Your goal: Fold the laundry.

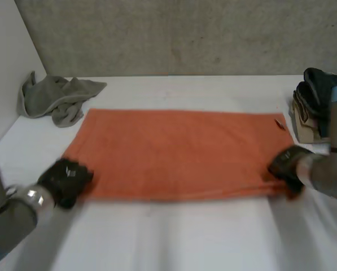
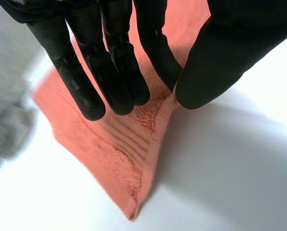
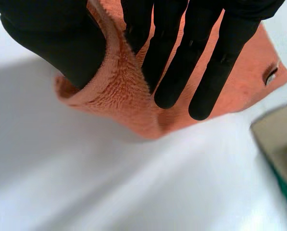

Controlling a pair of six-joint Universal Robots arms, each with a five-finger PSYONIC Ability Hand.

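Note:
An orange towel (image 1: 179, 152) lies spread flat across the middle of the table, its long side running left to right. My left hand (image 1: 66, 180) is at its near left corner. In the left wrist view the straight fingers (image 2: 114, 72) lie on the towel (image 2: 124, 159) and the thumb (image 2: 220, 62) presses its raised edge against them. My right hand (image 1: 287, 166) is at the near right corner. There the towel's edge (image 3: 119, 91) bunches up between the thumb (image 3: 61, 43) and the fingers (image 3: 181, 67). A small tag (image 1: 279, 124) sits at the far right corner.
A crumpled grey cloth (image 1: 58, 96) lies at the back left near the side wall. A stack of folded dark and beige cloths (image 1: 309, 113) stands at the right edge, close to my right arm. White table (image 1: 174, 231) stretches in front of the towel.

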